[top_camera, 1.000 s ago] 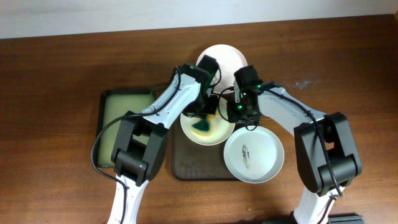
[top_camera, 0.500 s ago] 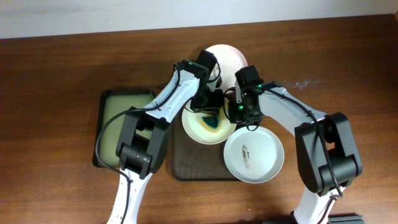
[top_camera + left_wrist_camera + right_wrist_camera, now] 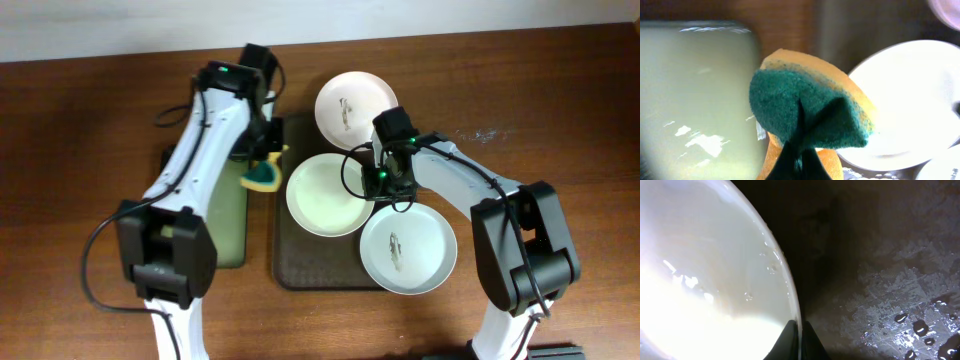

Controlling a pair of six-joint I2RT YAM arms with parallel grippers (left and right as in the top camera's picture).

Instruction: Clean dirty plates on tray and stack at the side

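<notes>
Three white plates lie around the dark brown tray (image 3: 300, 262). The middle plate (image 3: 322, 195) looks clean; my right gripper (image 3: 379, 182) is shut on its right rim, seen close in the right wrist view (image 3: 796, 330). A plate with a dark smear (image 3: 352, 103) sits at the back and another smeared plate (image 3: 405, 250) at the front right. My left gripper (image 3: 262, 170) is shut on a yellow and green sponge (image 3: 810, 117), held between the middle plate (image 3: 912, 107) and the green-rimmed tray (image 3: 695, 95).
The green-rimmed tray with a yellowish inside (image 3: 225, 200) lies left of the brown tray, partly under my left arm. Water drops dot the brown tray's textured surface (image 3: 910, 300). Bare wooden table (image 3: 560, 120) surrounds everything.
My left gripper has lifted the sponge off the middle plate and swung left toward the green-rimmed tray. The middle plate now shows bare and clean. My right gripper stays on its rim.
</notes>
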